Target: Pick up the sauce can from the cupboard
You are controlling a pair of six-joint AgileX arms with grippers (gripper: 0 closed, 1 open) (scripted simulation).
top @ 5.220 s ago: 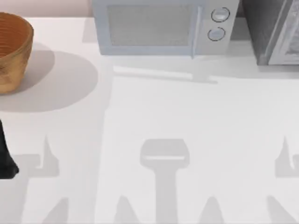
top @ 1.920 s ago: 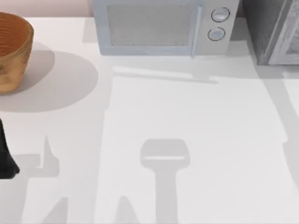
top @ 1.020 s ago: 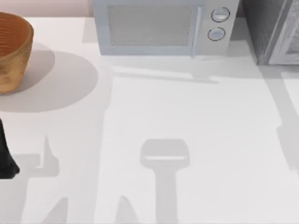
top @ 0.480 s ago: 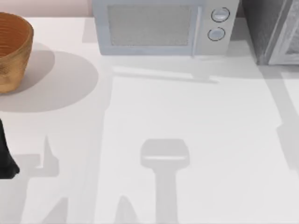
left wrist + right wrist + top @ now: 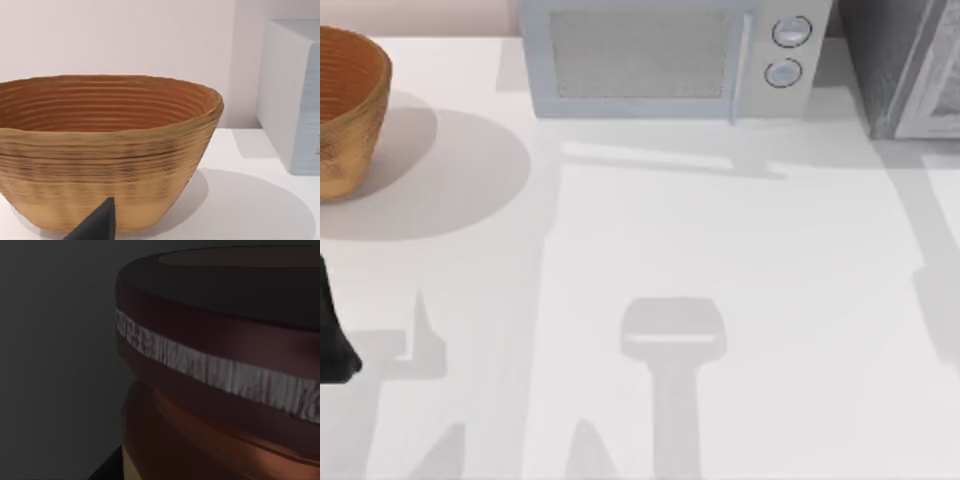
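Note:
The sauce can [image 5: 225, 365] is very close in the right wrist view: a dark maroon top, a pale speckled band, and a red-brown rim below, all in dim light against a dark grey wall. A dark part of my right gripper [image 5: 107, 469] shows at the can's side. The cupboard [image 5: 885, 60] stands at the table's back right, a dark grey speckled box with a paler door panel [image 5: 942, 90]. My left arm [image 5: 330, 335] is parked at the left edge, with its gripper [image 5: 95, 227] just in front of the basket.
A woven brown basket [image 5: 345, 110] sits at the back left. A light grey microwave [image 5: 665, 60] with two round knobs stands at the back middle, left of the cupboard. A long arm shadow runs along the table's right edge toward the cupboard.
The right arm's shadow has left the front right of the table and now stretches up toward the cupboard. Over the last second almost nothing has shifted. The left arm is still.

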